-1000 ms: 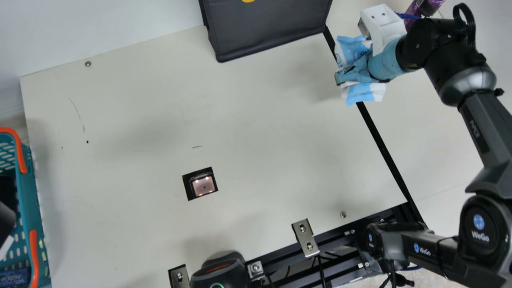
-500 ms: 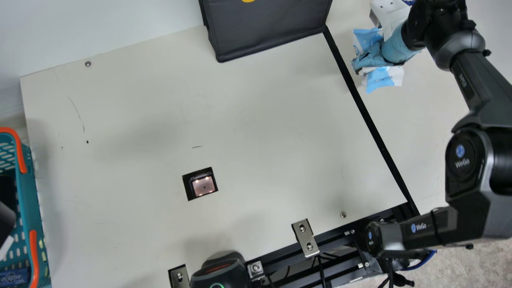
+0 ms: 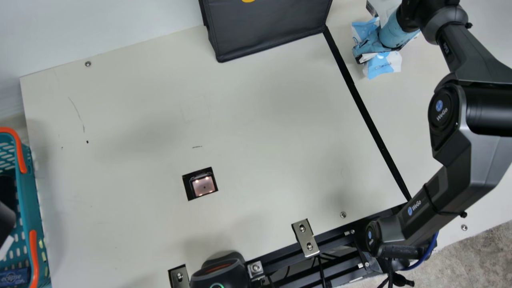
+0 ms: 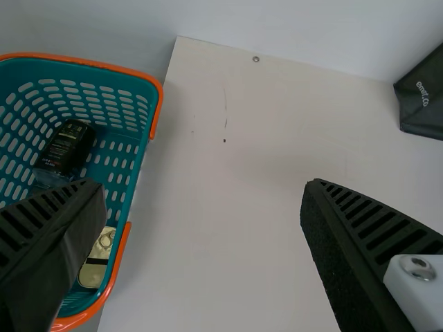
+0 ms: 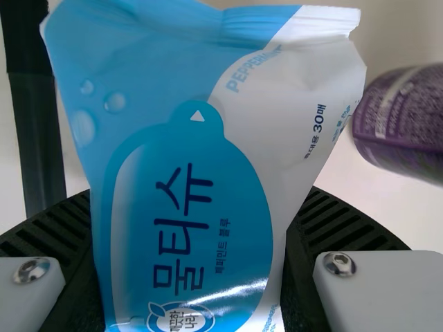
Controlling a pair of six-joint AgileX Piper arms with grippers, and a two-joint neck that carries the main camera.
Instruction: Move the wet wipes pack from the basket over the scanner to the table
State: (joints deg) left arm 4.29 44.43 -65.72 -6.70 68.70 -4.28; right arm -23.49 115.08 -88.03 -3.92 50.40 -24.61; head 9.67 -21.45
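The right tool (image 3: 362, 55) is closed on the wet wipes pack (image 3: 384, 65), its ribbed fingers pressing the blue and white wrapper from both sides. The pack is out of the basket (image 3: 30, 192), held past the black strip (image 3: 372, 124), above the far right part of the tabletop (image 3: 260, 128); whether its lower edge touches the surface cannot be told. A purple container (image 5: 405, 121) is near the right tool, just beside the pack. To the left of that tool, across the strip, is a black bag (image 3: 268, 30). The scanner window (image 3: 203, 185), lit, lies well apart from the right tool, to its left and closer to the robot, and a dark device with a green ring (image 3: 219, 276) is closer still to the robot. The left tool (image 3: 5, 224) stands open and holds nothing, its fingers wide apart. The basket, teal with orange handles, is below and beside the left tool, and inside are a dark bottle (image 4: 66, 149), a pale yellow item (image 4: 98, 257) and a blue packet (image 3: 15, 277).
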